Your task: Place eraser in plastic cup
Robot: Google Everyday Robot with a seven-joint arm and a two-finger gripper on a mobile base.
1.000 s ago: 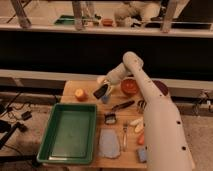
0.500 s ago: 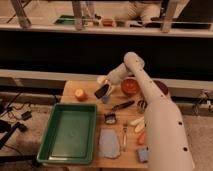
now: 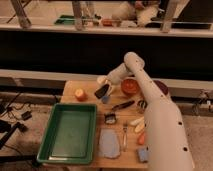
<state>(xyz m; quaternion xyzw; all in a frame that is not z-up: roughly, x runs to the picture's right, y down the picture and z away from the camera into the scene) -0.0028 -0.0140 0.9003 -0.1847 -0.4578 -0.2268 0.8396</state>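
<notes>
My gripper (image 3: 102,92) is at the back of the wooden table, at the end of the white arm that reaches in from the right. It is shut on the eraser (image 3: 101,91), a small flat black block held tilted. The plastic cup (image 3: 106,99), small and pale blue, stands upright just below and slightly right of the eraser. The eraser's lower end is close to the cup's rim. I cannot tell whether they touch.
An orange fruit (image 3: 80,94) lies left of the cup and a red-orange bowl (image 3: 130,86) to its right. A green tray (image 3: 70,132) fills the table's left front. A long black-handled tool (image 3: 122,105), a dark brush (image 3: 110,118), a blue-grey cloth (image 3: 108,144) and a fork (image 3: 124,136) lie in front.
The gripper with the eraser has shifted only slightly above the cup. Nothing else has moved.
</notes>
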